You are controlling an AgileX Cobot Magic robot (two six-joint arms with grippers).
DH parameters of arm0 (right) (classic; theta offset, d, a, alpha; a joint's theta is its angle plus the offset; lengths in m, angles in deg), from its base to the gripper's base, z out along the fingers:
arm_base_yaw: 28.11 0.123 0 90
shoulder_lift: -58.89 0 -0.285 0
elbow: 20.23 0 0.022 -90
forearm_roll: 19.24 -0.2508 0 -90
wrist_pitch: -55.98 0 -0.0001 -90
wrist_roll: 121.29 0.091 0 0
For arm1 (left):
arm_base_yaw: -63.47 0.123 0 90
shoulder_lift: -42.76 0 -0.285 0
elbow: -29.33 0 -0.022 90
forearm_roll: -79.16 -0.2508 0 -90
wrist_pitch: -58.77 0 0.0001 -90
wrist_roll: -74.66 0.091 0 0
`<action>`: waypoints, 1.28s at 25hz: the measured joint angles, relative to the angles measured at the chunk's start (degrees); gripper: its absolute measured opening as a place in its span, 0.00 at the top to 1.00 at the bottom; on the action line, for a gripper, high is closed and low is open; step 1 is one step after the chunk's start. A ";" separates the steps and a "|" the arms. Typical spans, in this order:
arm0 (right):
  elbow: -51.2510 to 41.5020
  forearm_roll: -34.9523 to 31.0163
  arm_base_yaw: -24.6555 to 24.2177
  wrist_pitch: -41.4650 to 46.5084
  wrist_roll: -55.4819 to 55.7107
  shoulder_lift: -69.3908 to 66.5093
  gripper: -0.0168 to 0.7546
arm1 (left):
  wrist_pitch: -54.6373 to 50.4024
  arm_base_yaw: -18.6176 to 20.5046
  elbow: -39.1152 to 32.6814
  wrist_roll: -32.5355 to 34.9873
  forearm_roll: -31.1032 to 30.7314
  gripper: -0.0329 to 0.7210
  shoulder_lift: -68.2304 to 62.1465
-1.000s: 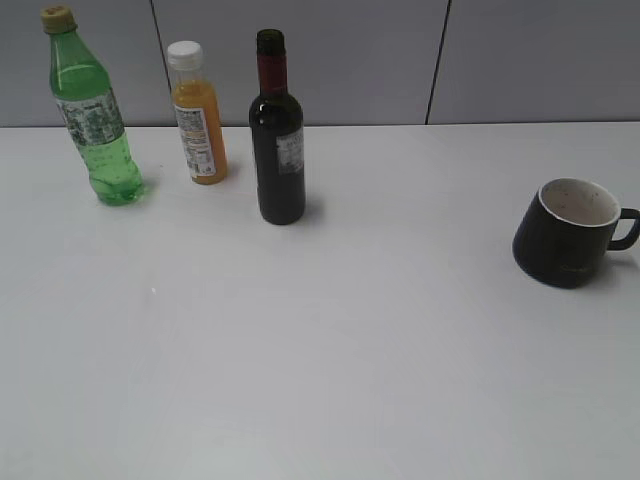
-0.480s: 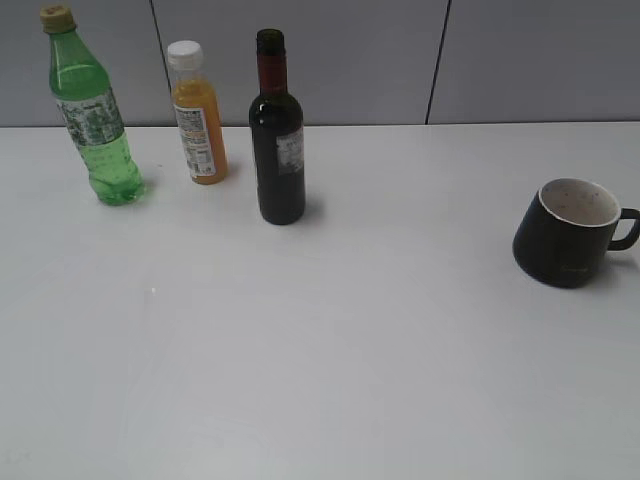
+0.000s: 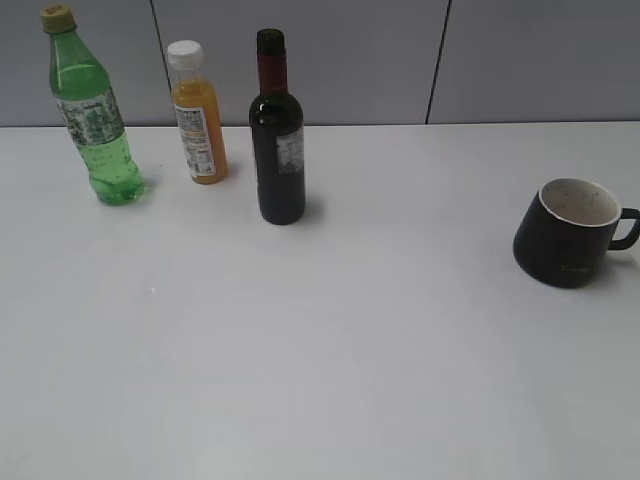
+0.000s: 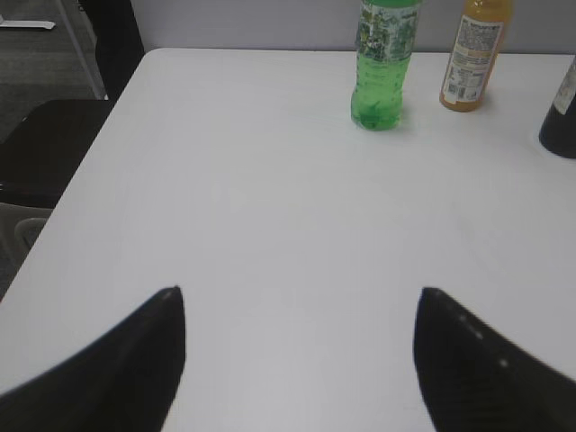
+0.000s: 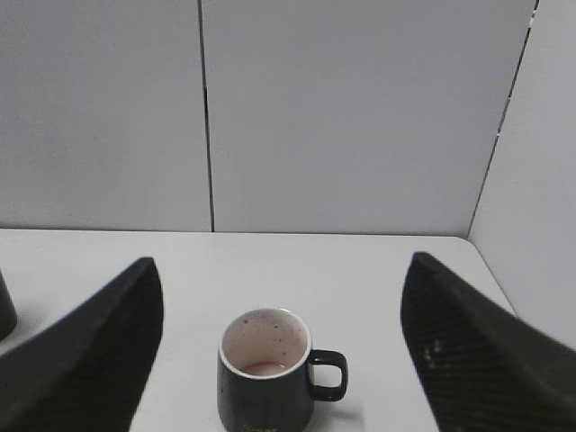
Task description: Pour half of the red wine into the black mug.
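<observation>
1. Exterior view: a white table is seen with three bottles standing upright in a row at the far left and a mug alone at the right; neither arm is seen in this view.
2. The red wine bottle is placed rightmost in the row and slightly nearer the camera than the others. Its dark glass, dark red foil neck and small grey-white label are shown, and its top appears uncapped.
3. Just left of it, apart from it, the orange juice bottle with a white cap is found, and further left the green plastic bottle.
4. The black mug is set well apart from the bottles, near the right edge, with its handle turned to the right. A white, speckled interior is shown.
5. In the left wrist view the left gripper is held above bare table with its jaws spread wide and nothing between them. The green bottle, the juice bottle and an edge of the wine bottle are seen beyond it.
6. In the right wrist view the right gripper is likewise held with its jaws wide apart and nothing gripped. The mug is framed between them, further off, and a little reddish liquid is seen at its bottom.
</observation>
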 joint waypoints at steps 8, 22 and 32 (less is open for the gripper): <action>-0.17 -2.37 5.51 -13.11 -5.12 -12.22 0.17 | 0.00 0.00 0.00 0.00 0.00 0.17 0.00; -5.39 2.55 14.73 -43.61 0.92 -38.90 0.17 | 0.00 0.00 0.00 0.00 0.00 0.17 0.00; -11.73 5.21 14.94 -58.16 4.56 -47.82 0.17 | 0.00 0.00 0.00 0.00 0.00 0.17 0.00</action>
